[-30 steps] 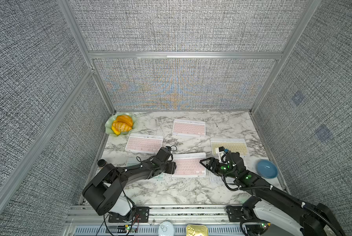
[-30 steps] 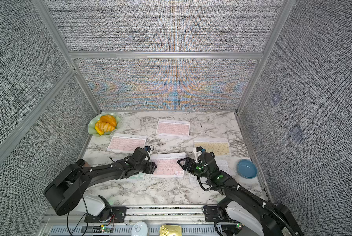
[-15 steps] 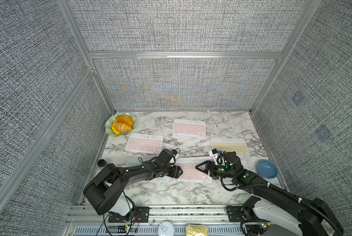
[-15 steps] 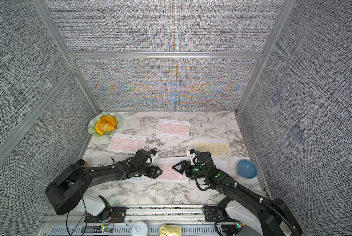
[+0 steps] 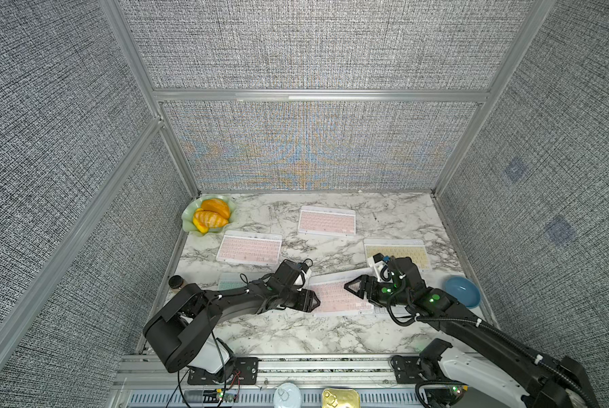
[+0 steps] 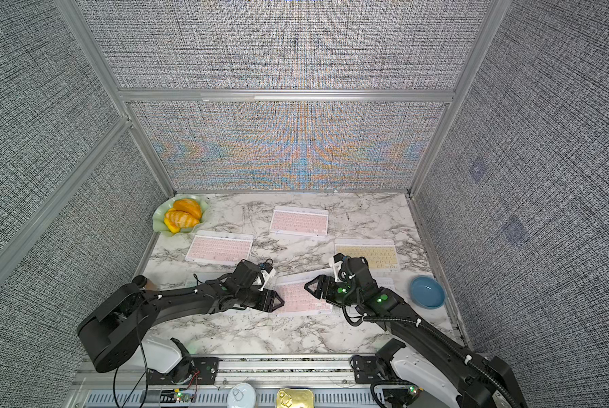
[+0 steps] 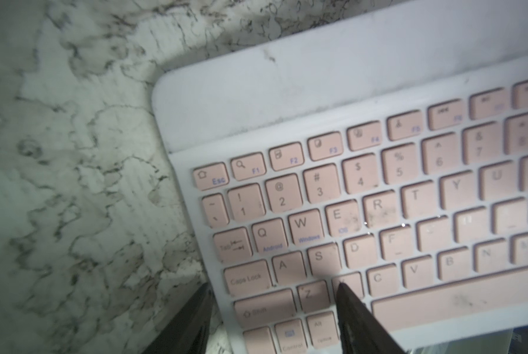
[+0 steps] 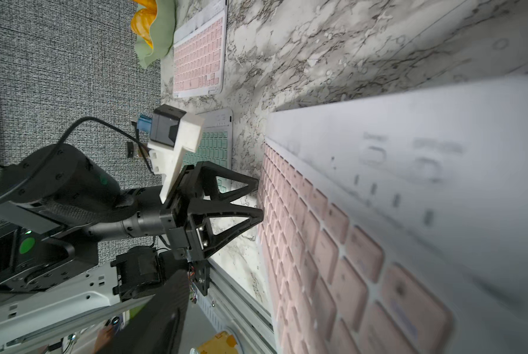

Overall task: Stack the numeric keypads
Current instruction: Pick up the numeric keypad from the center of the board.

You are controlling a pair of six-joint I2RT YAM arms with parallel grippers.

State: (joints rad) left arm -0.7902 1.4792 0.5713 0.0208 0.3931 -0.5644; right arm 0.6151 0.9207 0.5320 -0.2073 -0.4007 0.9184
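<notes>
The marble table [image 5: 296,335] has the keypads lying apart, with no squared stack showing yet. A second pink keypad [image 5: 249,247] lies back left and a third pink keypad [image 5: 326,220] sits further back. The yellow keypad [image 5: 405,252] is at the right, the green keypad [image 8: 216,147] is beneath the left arm, and the white keypad [image 6: 388,282] is beneath the right arm. At front centre the pink keypad [image 5: 331,296] appears raised off the marble, its right end over the white one; whether they touch I cannot tell. The left gripper [image 5: 316,302] is open at its left short edge, one finger over the keys and one just outside the edge. The right gripper [image 5: 349,286] reaches over the opposite end, and whether its jaws grip or merely stand apart cannot be told. These slabs look light, thin and stiff, with smooth plastic frames that hard fingers could slip on and keys that give when pressed. The bare white strip and short edges are probably the best places to pinch. Held at one end only, the keypad may sag or swivel, so supporting both ends seems wiser. The green dish [image 5: 189,220] in the back left corner holds peeled orange pieces [image 5: 211,217]. The blue bowl [image 5: 467,303] at the right looks empty. The contents of the small jar [image 5: 176,282] at the left edge cannot be made out.
</notes>
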